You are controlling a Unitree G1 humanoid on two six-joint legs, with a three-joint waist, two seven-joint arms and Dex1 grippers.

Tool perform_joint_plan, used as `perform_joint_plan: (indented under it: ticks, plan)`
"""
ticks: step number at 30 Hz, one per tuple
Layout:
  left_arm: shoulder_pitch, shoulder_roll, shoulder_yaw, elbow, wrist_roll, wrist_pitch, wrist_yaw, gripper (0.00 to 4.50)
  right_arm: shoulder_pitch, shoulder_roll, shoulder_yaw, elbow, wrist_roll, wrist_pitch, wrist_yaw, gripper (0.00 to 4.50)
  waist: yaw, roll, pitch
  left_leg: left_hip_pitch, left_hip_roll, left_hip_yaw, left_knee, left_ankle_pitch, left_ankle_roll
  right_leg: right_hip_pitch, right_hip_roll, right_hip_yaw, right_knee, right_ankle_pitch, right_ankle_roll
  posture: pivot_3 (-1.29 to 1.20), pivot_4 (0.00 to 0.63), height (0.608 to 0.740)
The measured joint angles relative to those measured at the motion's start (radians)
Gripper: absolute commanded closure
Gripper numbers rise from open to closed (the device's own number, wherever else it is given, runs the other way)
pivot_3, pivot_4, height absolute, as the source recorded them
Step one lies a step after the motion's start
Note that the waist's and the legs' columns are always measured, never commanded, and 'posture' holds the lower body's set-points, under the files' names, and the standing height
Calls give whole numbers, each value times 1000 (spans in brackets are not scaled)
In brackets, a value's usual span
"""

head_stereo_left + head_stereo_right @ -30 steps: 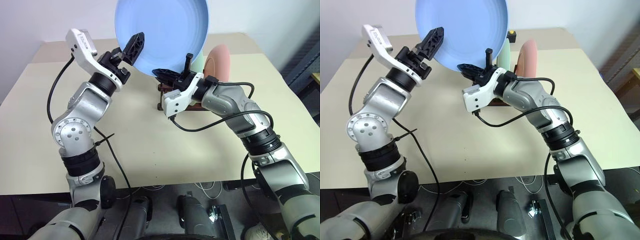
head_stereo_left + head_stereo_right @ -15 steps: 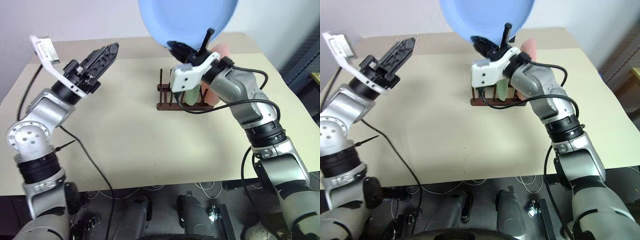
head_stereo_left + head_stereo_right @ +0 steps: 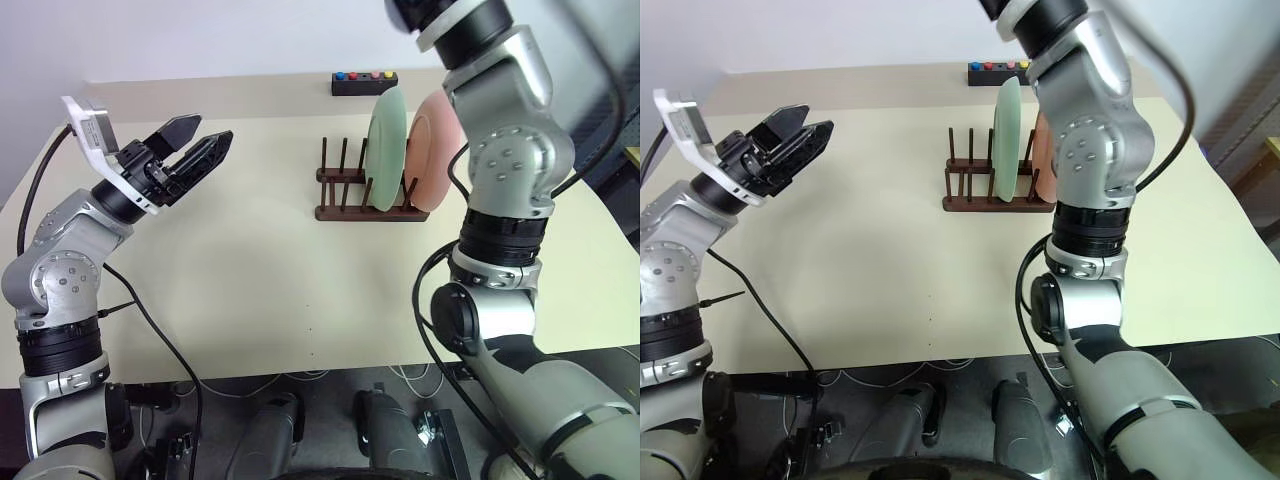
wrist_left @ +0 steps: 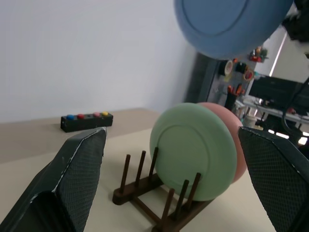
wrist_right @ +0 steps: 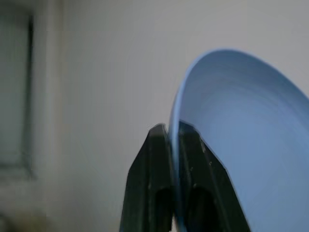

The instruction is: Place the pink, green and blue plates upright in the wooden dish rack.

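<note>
While the left claw (image 3: 195, 142) gapes, the right claw (image 5: 168, 137) pinches the blue plate's (image 5: 251, 140) rim — edge between its fingers.

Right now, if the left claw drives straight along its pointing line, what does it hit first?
Probably the green plate standing in the wooden dish rack; the open left claw frames both in its wrist view. Bare table lies between; depth is uncertain, so it might pass above.

Three plates: one green (image 3: 386, 150), one pink (image 3: 438, 150), one blue (image 4: 227, 24); one wooden rack (image 3: 345, 195); one black button box (image 3: 364, 82) at the far edge; one table (image 3: 260, 280); two grippers, left (image 3: 200, 145), right (image 5: 169, 140).
</note>
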Motion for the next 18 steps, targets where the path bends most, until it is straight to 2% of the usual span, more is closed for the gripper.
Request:
perform_joint_plan:
  ticks: [3,9,14,18]
  plan:
    - [12,1,-18,0,15,-8,-36,50,2,50,-101,13,243,101,-125,4500,-5,2,1,0,0,1,-2,1,0,-3,0,1,0,0,0,0,150,740]
    - [57,44,-37,-3,87,-79,-140,50,18,92,-159,34,551,173,-342,4500,-13,2,0,0,1,3,-6,2,-2,-5,0,2,1,0,-1,0,150,740]
    - [91,73,-77,12,173,-161,-223,50,138,89,-97,50,557,209,-409,4500,-20,3,0,0,1,4,-7,2,-2,-5,0,2,1,0,-1,0,150,740]
    - [84,77,-78,37,217,-225,-249,50,171,60,-20,52,479,204,-409,4500,-26,2,0,0,2,4,-7,2,-2,-6,0,2,1,0,-1,0,150,740]
